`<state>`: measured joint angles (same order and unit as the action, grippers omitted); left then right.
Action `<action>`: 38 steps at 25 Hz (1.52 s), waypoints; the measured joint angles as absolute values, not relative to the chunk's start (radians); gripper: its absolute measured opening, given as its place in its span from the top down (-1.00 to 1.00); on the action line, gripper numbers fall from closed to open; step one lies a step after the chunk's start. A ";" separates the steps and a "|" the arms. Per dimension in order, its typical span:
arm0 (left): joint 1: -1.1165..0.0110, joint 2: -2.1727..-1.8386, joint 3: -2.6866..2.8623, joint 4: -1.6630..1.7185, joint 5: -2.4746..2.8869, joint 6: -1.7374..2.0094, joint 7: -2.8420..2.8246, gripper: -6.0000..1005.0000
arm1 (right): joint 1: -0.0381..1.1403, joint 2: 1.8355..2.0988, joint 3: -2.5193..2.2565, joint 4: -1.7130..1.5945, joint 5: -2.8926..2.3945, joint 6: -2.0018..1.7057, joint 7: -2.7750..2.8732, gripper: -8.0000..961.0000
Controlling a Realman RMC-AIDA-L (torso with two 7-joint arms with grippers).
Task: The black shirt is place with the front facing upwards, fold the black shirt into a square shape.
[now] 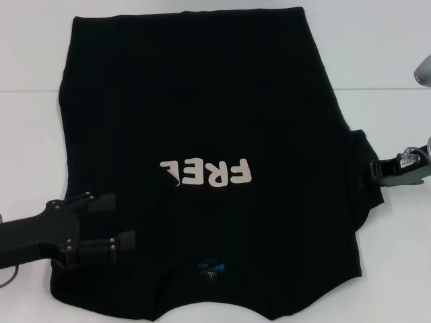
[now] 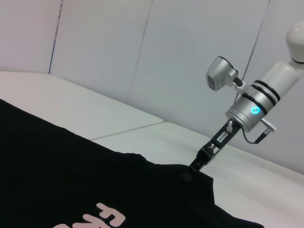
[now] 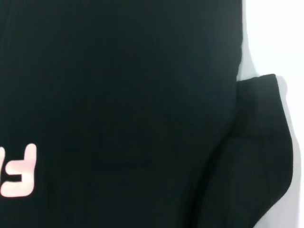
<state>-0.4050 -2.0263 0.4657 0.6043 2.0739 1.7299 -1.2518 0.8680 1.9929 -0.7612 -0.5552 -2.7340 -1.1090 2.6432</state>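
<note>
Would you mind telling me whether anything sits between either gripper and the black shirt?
Nothing visible does. The left gripper, open, hovers directly over the black shirt near its left side by the collar end. The right gripper is already at the shirt's right sleeve edge, where the left wrist view shows its tip meeting the fabric.

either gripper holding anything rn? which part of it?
Right gripper is at the outer edge of the black shirt's right sleeve; whether it is clamped cannot be told. Left gripper is open above the shirt's left side, holding nothing.
</note>
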 joint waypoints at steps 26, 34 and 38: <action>-0.399 -2.019 0.463 0.604 2.071 1.732 -1.278 -0.89 | 0.868 2.024 -0.797 -0.819 -2.694 -1.261 2.477 0.88; -0.394 -2.014 0.441 0.603 2.065 1.732 -1.278 -0.89 | 0.920 2.090 -0.969 -0.820 -2.675 -1.255 2.467 0.86; -0.388 -2.013 0.381 0.596 2.065 1.747 -1.278 -0.89 | 0.915 2.081 -0.963 -0.788 -2.568 -1.270 2.464 0.84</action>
